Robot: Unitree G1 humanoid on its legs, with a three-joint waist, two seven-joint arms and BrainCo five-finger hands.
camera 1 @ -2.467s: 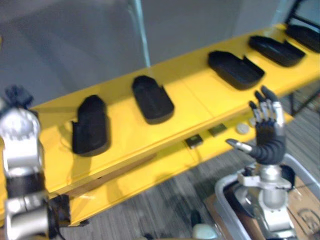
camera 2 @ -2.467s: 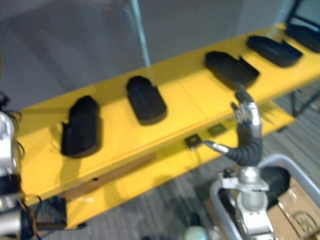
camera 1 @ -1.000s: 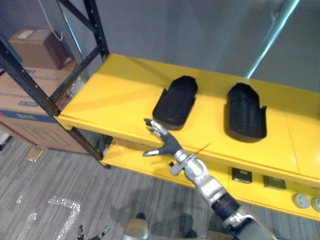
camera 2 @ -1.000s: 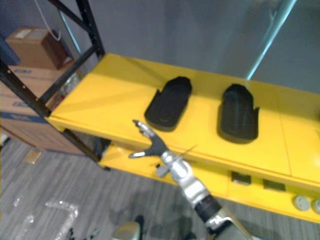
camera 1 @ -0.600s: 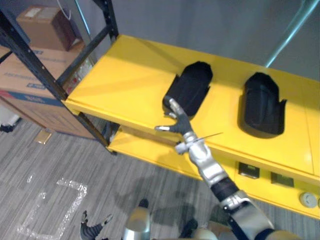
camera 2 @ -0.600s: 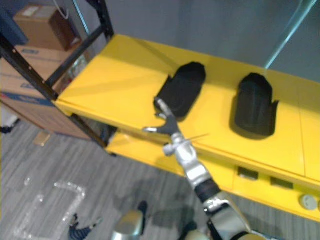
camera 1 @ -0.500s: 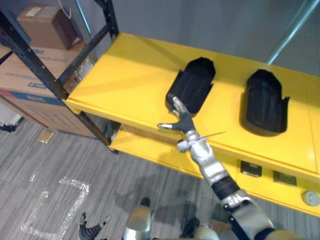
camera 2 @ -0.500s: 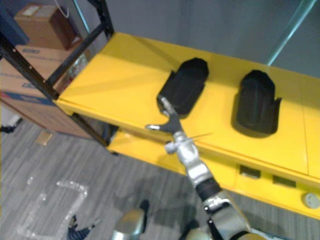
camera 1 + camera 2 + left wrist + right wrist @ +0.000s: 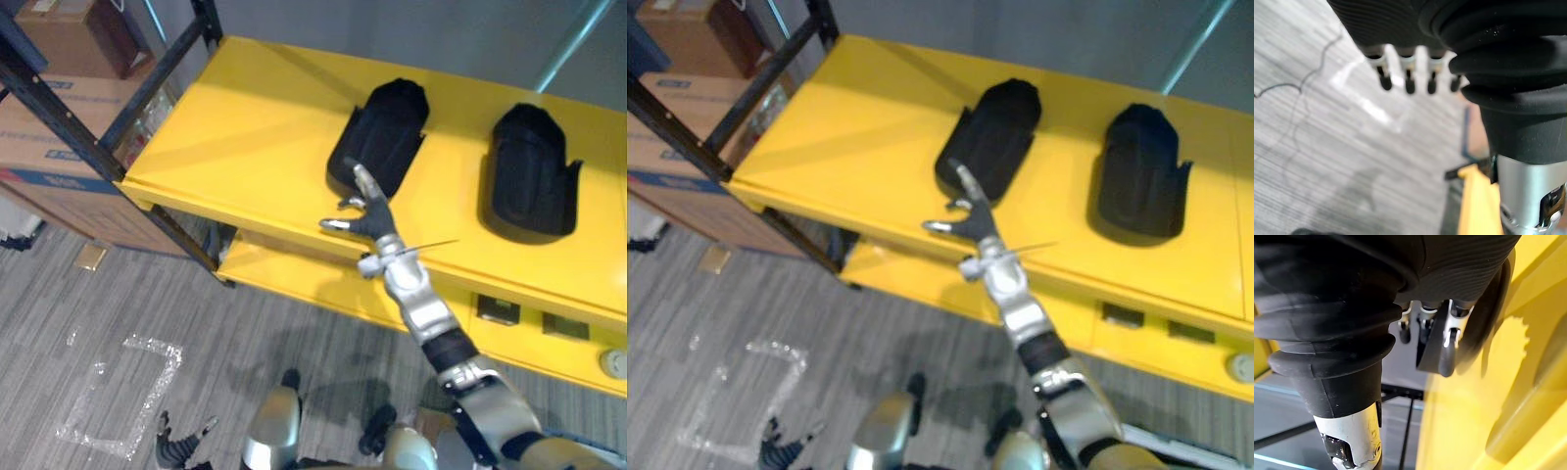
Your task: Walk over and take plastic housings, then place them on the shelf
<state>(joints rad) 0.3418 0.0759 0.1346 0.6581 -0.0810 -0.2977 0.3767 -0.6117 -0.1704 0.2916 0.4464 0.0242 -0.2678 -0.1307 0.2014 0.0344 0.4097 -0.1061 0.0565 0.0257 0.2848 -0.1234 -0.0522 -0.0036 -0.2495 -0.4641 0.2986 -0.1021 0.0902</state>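
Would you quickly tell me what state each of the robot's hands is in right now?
Left hand: open, over the floor, holding nothing.
Right hand: open, stretched toward the near end of the left housing, not gripping it.

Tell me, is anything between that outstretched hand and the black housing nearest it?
Nothing visible: the right hand, fingers straight, is at the near end of that black housing on the yellow shelf.

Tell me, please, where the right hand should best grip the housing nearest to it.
Probably across the near end of the left housing, coming from the front of the shelf: that end points at the open right hand, and both long sides stand free.
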